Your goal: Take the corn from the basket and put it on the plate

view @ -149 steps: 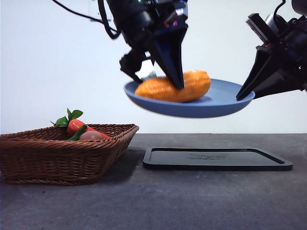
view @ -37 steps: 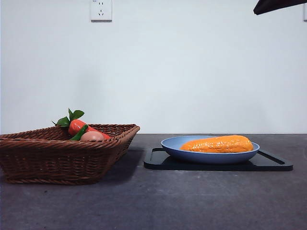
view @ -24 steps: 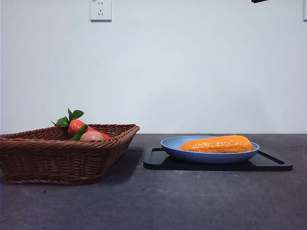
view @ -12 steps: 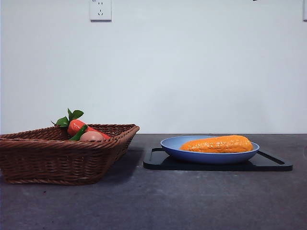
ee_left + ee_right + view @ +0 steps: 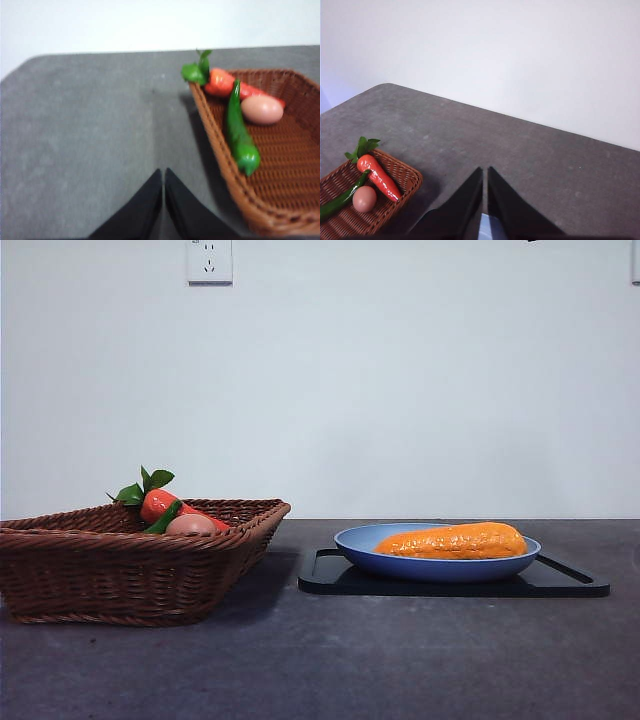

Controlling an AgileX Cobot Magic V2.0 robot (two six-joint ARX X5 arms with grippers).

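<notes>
The orange-yellow corn (image 5: 455, 540) lies lengthwise on the light-blue plate (image 5: 400, 562), which rests on a black tray. The brown wicker basket (image 5: 120, 575) stands to the left of the plate, apart from it, and holds no corn. Neither gripper appears in the front view. In the left wrist view, my left gripper (image 5: 163, 172) is shut and empty above bare table beside the basket (image 5: 300, 165). My right gripper (image 5: 485, 170) is shut and empty, high over the table. A light-blue sliver of the plate (image 5: 485, 231) shows between its jaws.
The basket holds a red-orange carrot (image 5: 160, 504) with green leaves, a tan egg (image 5: 190, 524) and a green pepper (image 5: 240, 135). The flat black tray (image 5: 570, 585) under the plate reaches toward the right. A wall socket (image 5: 209, 260) sits high on the back wall.
The plate with the corn, earlier held in the air by both grippers, now sits on the black tray. The black arm tip at the top right has almost withdrawn from the front view.
</notes>
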